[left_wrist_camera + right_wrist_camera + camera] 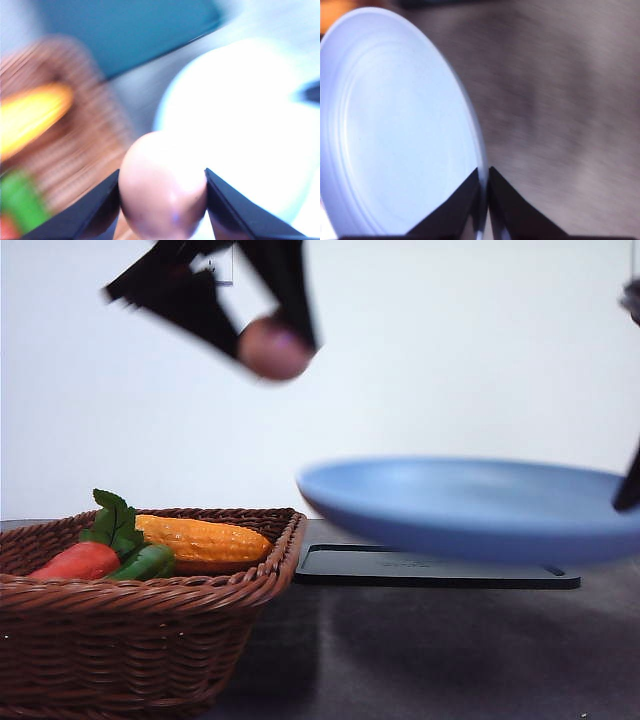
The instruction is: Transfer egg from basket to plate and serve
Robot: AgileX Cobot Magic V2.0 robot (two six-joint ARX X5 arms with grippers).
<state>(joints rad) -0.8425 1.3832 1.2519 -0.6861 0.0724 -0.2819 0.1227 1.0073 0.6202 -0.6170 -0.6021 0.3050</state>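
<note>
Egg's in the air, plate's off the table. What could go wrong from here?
1. The left gripper pinches the smooth egg only at its sides, high above the table; a slip would probably break it.
2. The right gripper holds the plate by its rim alone, so it may tilt under the egg.
3. The plate's rim is low; an egg released off-centre might roll off.

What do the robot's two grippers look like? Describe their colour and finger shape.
Both are black. The left gripper has flat, wedge-shaped fingers tapering to points. The right gripper has similar matte black triangular fingers. No cables or markings are discernible.
</note>
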